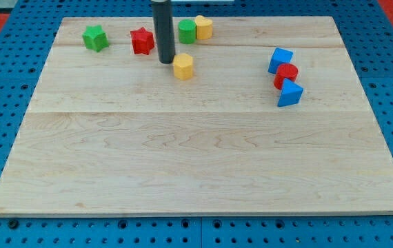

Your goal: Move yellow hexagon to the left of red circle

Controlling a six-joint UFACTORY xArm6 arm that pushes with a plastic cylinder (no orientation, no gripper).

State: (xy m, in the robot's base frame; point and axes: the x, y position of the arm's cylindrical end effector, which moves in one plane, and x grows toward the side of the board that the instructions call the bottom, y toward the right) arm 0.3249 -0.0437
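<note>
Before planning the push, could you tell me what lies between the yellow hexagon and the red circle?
Nothing: in the camera view, only bare board separates the yellow hexagon from the red circle. My tip sits just to the hexagon's left.

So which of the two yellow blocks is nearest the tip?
The lower yellow hexagon, just right of my tip; the other yellow block sits higher, touching the green block.
</note>
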